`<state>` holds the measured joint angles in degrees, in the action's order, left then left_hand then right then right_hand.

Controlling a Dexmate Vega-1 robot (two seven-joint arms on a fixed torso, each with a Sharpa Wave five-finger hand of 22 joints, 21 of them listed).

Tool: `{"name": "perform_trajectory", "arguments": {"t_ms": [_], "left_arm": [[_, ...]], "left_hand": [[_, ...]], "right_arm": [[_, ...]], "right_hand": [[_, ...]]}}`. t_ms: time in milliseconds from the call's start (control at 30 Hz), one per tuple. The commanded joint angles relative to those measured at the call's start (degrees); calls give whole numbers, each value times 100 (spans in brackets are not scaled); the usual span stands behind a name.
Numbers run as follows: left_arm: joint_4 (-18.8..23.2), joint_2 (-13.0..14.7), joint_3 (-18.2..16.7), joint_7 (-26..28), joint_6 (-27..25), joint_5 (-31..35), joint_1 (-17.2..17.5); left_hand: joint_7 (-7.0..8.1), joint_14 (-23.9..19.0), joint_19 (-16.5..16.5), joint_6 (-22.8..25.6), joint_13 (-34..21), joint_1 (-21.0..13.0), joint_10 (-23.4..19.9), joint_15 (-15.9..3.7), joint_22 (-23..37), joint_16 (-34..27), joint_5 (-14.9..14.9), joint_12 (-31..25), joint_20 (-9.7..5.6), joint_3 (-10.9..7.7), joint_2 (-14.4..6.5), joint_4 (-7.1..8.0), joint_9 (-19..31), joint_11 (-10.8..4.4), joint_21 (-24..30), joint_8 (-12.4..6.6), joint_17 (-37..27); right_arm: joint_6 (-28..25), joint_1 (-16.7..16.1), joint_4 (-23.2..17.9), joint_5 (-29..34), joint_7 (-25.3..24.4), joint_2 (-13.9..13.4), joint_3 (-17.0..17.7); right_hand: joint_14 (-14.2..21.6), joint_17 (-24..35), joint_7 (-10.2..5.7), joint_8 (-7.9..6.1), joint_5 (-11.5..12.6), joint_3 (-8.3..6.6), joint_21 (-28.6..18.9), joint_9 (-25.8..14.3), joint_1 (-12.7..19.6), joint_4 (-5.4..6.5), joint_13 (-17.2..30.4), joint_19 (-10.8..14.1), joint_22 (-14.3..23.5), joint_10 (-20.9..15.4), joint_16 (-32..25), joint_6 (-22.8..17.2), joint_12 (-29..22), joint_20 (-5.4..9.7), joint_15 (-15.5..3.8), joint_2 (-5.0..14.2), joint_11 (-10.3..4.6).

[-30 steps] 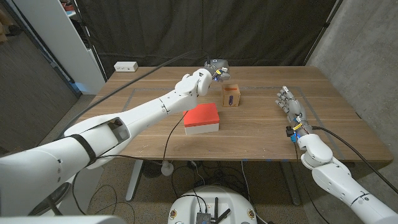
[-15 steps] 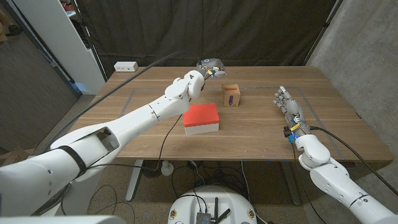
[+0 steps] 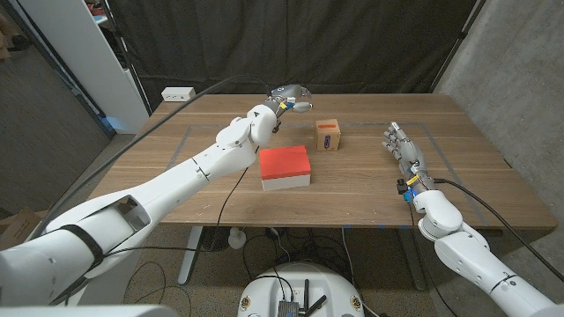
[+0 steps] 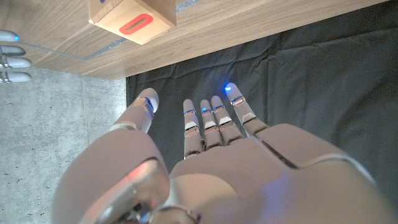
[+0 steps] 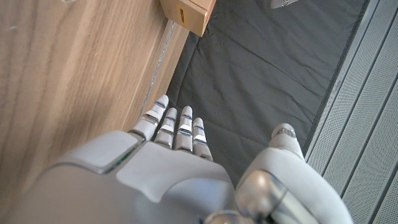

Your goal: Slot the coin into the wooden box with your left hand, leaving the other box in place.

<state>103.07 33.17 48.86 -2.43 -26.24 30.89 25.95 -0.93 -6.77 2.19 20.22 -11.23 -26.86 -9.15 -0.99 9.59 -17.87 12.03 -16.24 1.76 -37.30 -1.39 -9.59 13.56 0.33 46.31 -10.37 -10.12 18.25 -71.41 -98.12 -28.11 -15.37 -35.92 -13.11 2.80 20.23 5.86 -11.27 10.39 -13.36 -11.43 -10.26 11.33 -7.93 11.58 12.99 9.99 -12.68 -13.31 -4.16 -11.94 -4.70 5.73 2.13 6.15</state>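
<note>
While empty, left hand (image 3: 291, 95) (aloft)

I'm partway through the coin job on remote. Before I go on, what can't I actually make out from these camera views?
- The coin: too small to find in the head view, on the table or in the wooden box.
- The box's slot: its inside is hidden in the left wrist view, so whether the coin went in is unknown.
- Left hand: small and far in the head view; its back faces away in the wrist view.
- Red-and-white box: far side hidden.
</note>
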Motion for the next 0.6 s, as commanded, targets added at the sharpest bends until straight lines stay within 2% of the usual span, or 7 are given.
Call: {"name": "perform_trajectory", "arguments": {"t_ms": [33, 67, 100, 200, 400, 467, 600], "left_arm": [[597, 732, -400, -701, 428, -528, 311], [627, 780, -459, -694, 480, -593, 371], [649, 820, -534, -641, 550, -673, 453], [628, 930, -796, -495, 890, -1036, 687], [452, 1021, -1359, 231, 1862, -1735, 1294], [363, 994, -1523, 522, 2187, -1928, 1505], [117, 898, -1772, 900, 2813, -2339, 1826]], "left_hand": [[-17, 472, 442, -577, 0, 329, 517, 62, -2, 422, -74, 319, -133, 372, 53, 65, -201, -20, -537, 18, -17], [-38, 551, 517, -706, 1, 386, 606, 50, -2, 475, -87, 361, -185, 420, 75, 74, -217, -9, -609, 44, -19], [-40, 691, 580, -923, 3, 591, 769, 48, 1, 570, -125, 431, -242, 566, 148, 117, -252, 47, -750, 45, -29], [-84, 909, 720, -1244, 6, 890, 1002, 65, 5, 666, -164, 498, -327, 743, 230, 178, -282, 54, -959, 59, -41], [-151, 1096, 855, -1524, 14, 1245, 1158, 52, 4, 709, -201, 517, -678, 920, 328, 247, -304, 48, -1179, 50, -50], [-148, 1117, 860, -1573, 17, 1297, 1181, 34, 4, 711, -204, 518, -757, 943, 343, 252, -308, 4, -1213, 50, -48], [-162, 1118, 846, -1597, 21, 1371, 1187, 36, 2, 704, -212, 513, -812, 987, 387, 254, -314, -5, -1248, 41, -45]], "right_arm": [[-16, 146, 9, 116, 3, 76, -150], [-11, 158, 13, 142, -6, 85, -167], [-11, 167, 12, 160, -22, 99, -181], [-11, 184, -3, 254, -91, 125, -220], [-35, 127, -88, 356, -235, 142, -218], [-46, 92, -122, 318, -253, 154, -203], [-42, 35, -168, 305, -272, 146, -179]], "right_hand": [[70, 6, 18, -28, -19, 5, -23, -34, 39, -15, 19, 97, 16, -51, -23, -74, -3, -5, -17, -5, -6], [87, 6, 20, -31, -19, 6, -26, -34, 38, -15, 19, 108, 16, -57, -30, -85, -5, 1, -29, -5, -12], [89, 6, 21, -37, -19, 6, -28, -34, 38, -15, 19, 114, 16, -57, -30, -102, -5, 4, -32, -5, -8], [108, 6, 42, -64, -19, 10, -37, -34, 32, -11, 18, 145, 15, -58, -36, -186, -4, 14, -46, -7, 7], [129, 5, 61, -95, -19, 15, -43, -34, 22, -5, 11, 178, 15, 68, -41, -306, 48, 23, -58, -7, 38], [131, 5, 62, -104, -19, 15, -45, -33, 20, -4, 10, 186, 15, 82, -41, -341, 53, 25, -61, -7, 39], [119, 5, 85, -110, -19, 17, -42, -33, 16, -2, 5, 191, 15, 136, -34, -384, 72, 40, -81, -6, 33]]}}
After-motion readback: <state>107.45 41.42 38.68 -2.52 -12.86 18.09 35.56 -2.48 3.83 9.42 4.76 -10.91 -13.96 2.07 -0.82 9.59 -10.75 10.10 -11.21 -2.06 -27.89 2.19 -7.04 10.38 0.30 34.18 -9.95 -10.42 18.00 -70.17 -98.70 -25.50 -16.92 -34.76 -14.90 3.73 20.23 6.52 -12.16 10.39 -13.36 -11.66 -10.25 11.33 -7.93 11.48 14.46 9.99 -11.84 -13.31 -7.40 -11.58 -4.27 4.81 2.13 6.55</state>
